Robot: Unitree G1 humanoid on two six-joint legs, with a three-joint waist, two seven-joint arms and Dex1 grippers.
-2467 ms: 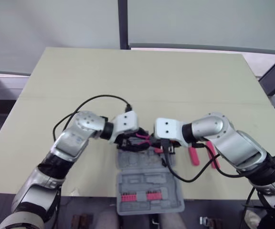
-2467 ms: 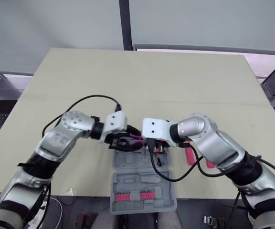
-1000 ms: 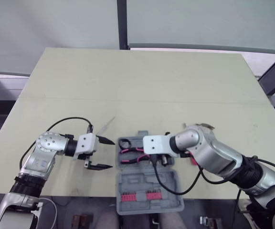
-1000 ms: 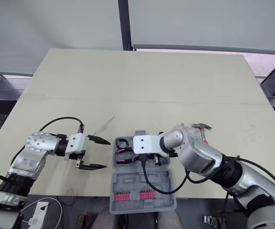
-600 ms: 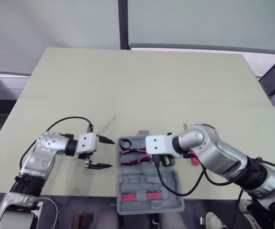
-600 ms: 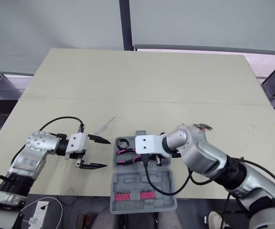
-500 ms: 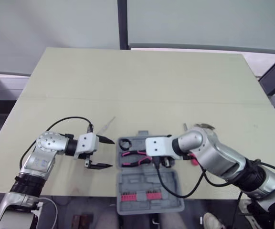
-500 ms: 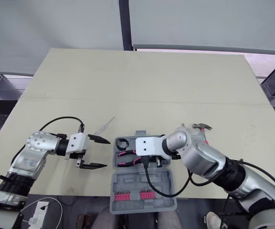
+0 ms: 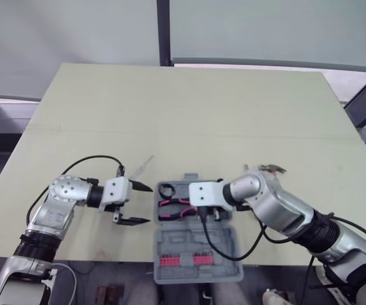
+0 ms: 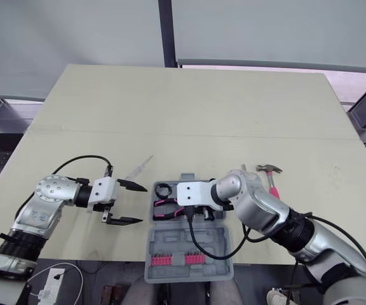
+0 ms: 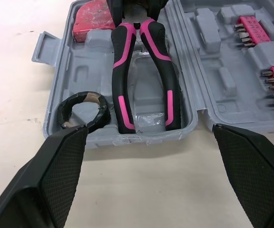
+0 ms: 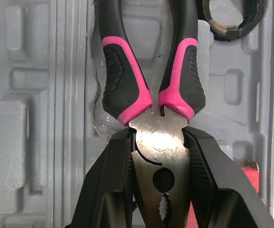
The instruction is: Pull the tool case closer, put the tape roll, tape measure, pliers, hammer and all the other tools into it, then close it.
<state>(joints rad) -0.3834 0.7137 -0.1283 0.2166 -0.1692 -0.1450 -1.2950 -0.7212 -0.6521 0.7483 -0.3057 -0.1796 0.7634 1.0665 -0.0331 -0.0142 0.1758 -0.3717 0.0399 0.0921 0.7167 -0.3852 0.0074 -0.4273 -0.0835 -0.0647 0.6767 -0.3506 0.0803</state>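
Two head cameras, set side by side, look forward and down over the worktop and share nearly the whole scene. The left wrist camera sits low, just left of the open tool case, facing right across it. The right wrist camera hangs very close over the case, facing left. Both wrist views share the pliers and tape roll.

One tool case, one pliers, one tape roll, one hammer.
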